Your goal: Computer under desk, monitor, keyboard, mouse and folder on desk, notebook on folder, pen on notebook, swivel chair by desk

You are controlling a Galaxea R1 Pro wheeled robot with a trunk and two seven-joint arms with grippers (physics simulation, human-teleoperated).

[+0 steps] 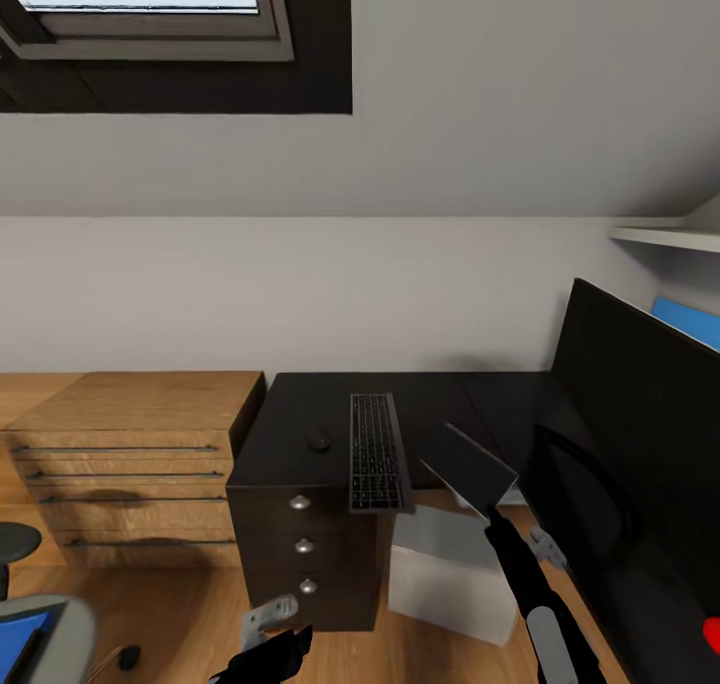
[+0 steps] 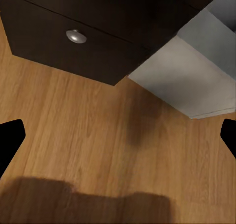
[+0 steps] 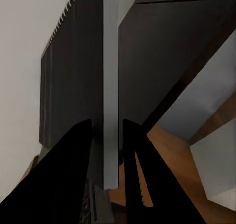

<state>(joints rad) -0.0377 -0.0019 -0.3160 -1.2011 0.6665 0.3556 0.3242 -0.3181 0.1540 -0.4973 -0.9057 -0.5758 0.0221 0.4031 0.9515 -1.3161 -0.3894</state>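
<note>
R claw grips notebook above desk.

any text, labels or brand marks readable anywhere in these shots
None can be read.
The keyboard key legends are too small to read.
The notebook held in the right gripper shows a plain cover, with no lettering.
The monitor and computer show no marks.

Right claw grips notebook above desk.

head cam high, wrist cams near desk (shared)
</note>
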